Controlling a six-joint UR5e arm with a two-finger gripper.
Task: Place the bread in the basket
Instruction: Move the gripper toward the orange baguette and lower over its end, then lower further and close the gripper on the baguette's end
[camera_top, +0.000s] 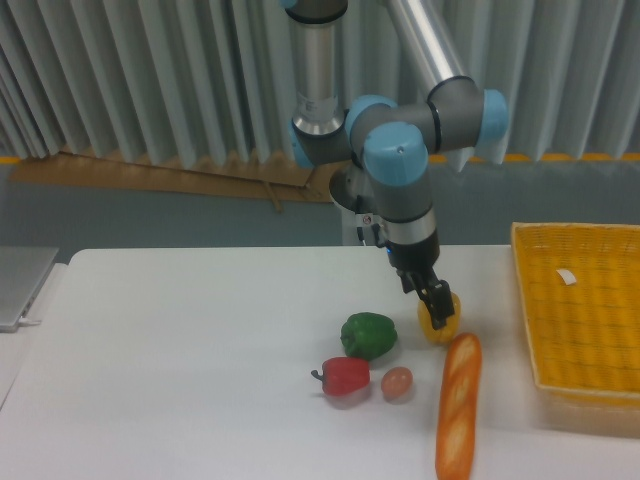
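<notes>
The bread (459, 403), a long orange-golden baguette, lies on the white table near the front edge, pointing roughly toward the camera. The yellow woven basket (530, 320) sits at the right side of the table with a small white tag inside. My gripper (438, 307) hangs well above the table, overlapping the yellow pepper (444, 324) in view. Its dark fingers overlap from this angle, so the gap between them does not show. Nothing appears held.
A green pepper (368, 334), a red pepper (346, 376) and a small brown egg (397, 382) lie left of the bread. A grey laptop edge (20, 285) sits at the far left. Corrugated curtains stand behind the table.
</notes>
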